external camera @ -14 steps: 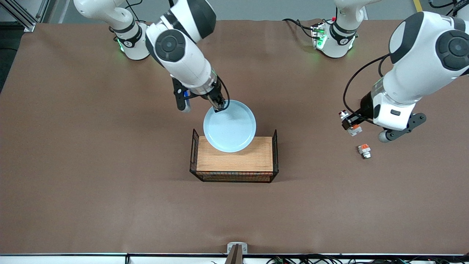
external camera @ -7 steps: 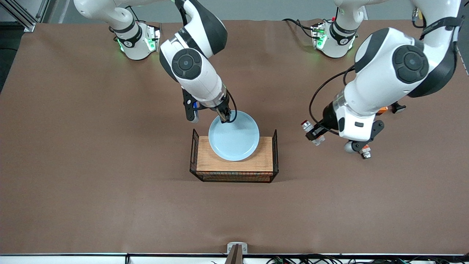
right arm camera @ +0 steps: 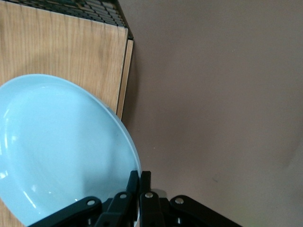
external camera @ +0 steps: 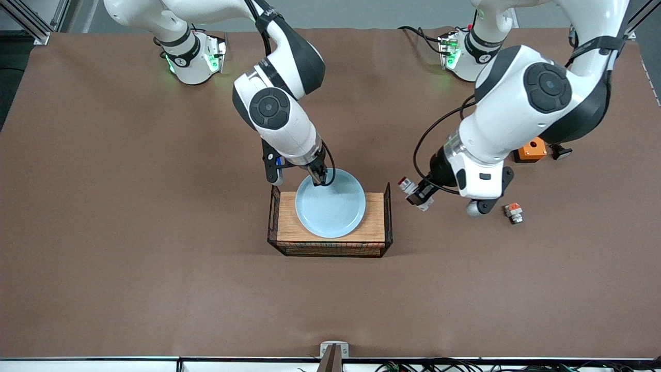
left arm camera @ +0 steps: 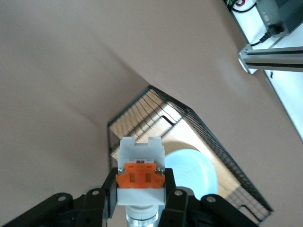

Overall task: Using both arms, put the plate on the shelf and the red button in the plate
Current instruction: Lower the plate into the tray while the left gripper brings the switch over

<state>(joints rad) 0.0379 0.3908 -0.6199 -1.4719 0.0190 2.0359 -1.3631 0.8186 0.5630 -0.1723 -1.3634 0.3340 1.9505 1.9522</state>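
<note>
The pale blue plate (external camera: 330, 206) is over the wooden tray (external camera: 289, 227) with black wire ends. My right gripper (external camera: 319, 178) is shut on the plate's rim, the part farthest from the front camera. In the right wrist view the plate (right arm camera: 57, 151) sits between the shut fingers (right arm camera: 140, 182). My left gripper (external camera: 421, 194) is shut on the red button (external camera: 413, 190), held in the air beside the tray's end toward the left arm. In the left wrist view the red button (left arm camera: 140, 177) is clamped by its orange block, with the tray (left arm camera: 142, 113) and plate (left arm camera: 196, 170) below.
A stubby white-and-orange part (external camera: 513, 212) lies on the brown table toward the left arm's end. An orange square box (external camera: 528, 150) and a small black piece (external camera: 560, 151) lie farther from the front camera. The tray has upright wire ends (external camera: 387, 212).
My right gripper has carried the plate toward the front camera, over the tray. My left gripper has carried the red button from near the stubby part toward the tray.
</note>
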